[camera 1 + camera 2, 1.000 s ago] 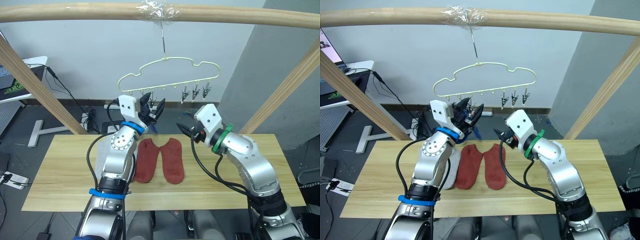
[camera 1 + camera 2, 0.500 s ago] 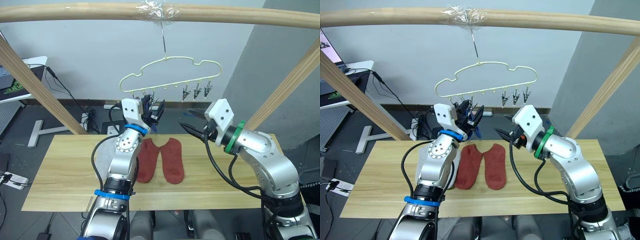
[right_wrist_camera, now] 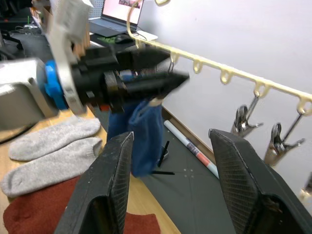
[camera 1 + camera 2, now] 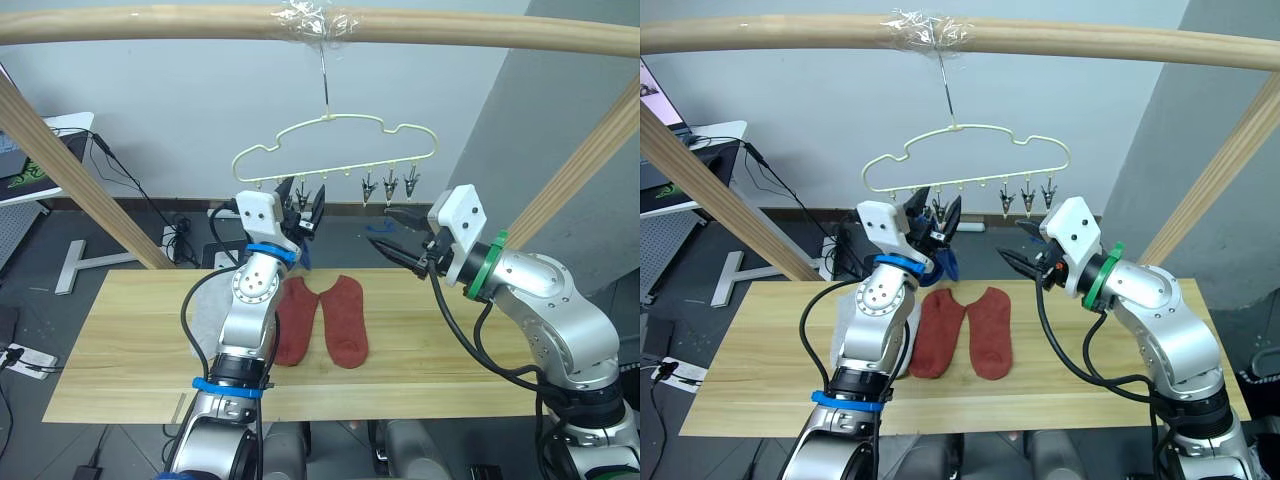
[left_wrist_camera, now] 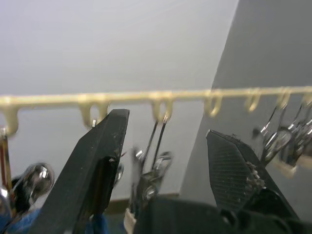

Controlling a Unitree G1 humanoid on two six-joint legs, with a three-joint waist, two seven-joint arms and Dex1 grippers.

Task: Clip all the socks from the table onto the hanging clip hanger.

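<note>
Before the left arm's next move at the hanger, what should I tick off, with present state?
1. Pale yellow wire clip hanger hooked on the wooden pole: ok.
2. Left gripper raised to the row of grey metal clips, fingers spread: ok.
3. Blue knit sock hanging beneath the left gripper; whether a clip grips it: cannot tell.
4. Right gripper open, apart from the hanger: ok.
5. Two rust red socks and two light grey socks on the wood plank table, unclipped: not ok.
</note>
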